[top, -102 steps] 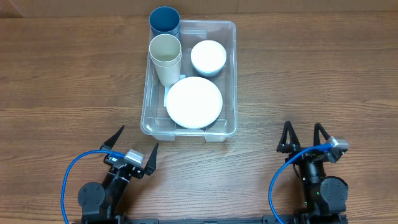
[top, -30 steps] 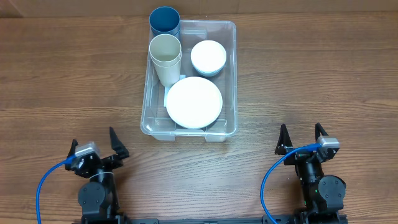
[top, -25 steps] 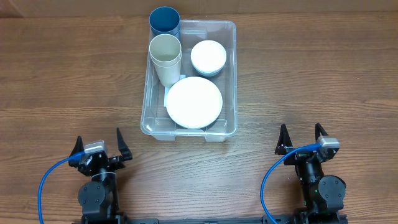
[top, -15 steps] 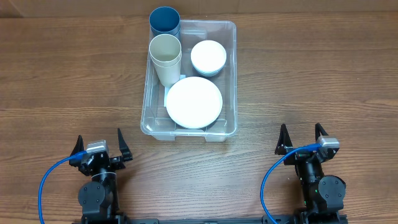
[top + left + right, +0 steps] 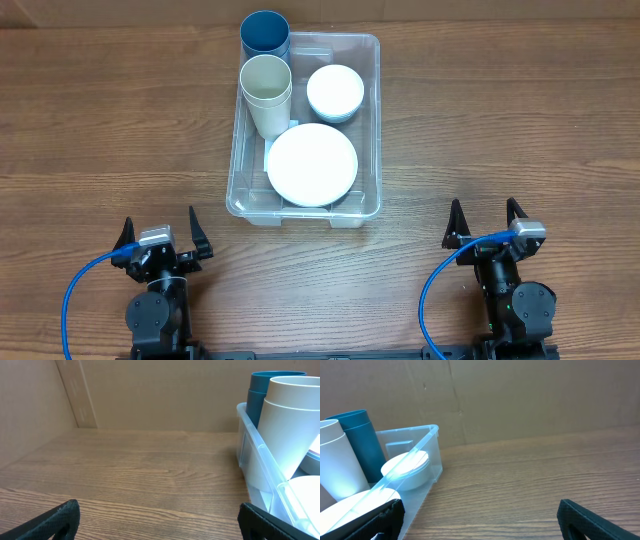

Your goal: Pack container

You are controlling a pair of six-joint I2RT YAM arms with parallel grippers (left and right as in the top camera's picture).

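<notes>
The clear plastic container (image 5: 372,120) sits at the table's centre back. It holds a blue cup (image 5: 265,35), a cream cup (image 5: 266,92), a stack of white bowls (image 5: 335,92) and a white plate (image 5: 312,164). My left gripper (image 5: 160,230) is open and empty at the front left, well short of the container. My right gripper (image 5: 484,218) is open and empty at the front right. The left wrist view shows the container wall (image 5: 260,467) with both cups at its right edge. The right wrist view shows the container (image 5: 427,452) at its left.
A brown cardboard wall (image 5: 150,395) stands behind the wooden table (image 5: 500,110). Bare wood lies on both sides of the container and between it and the grippers.
The left arm has moved left and turned straight at the front left, settling about half a second ago. The right gripper has turned slightly; the container's contents have not moved.
</notes>
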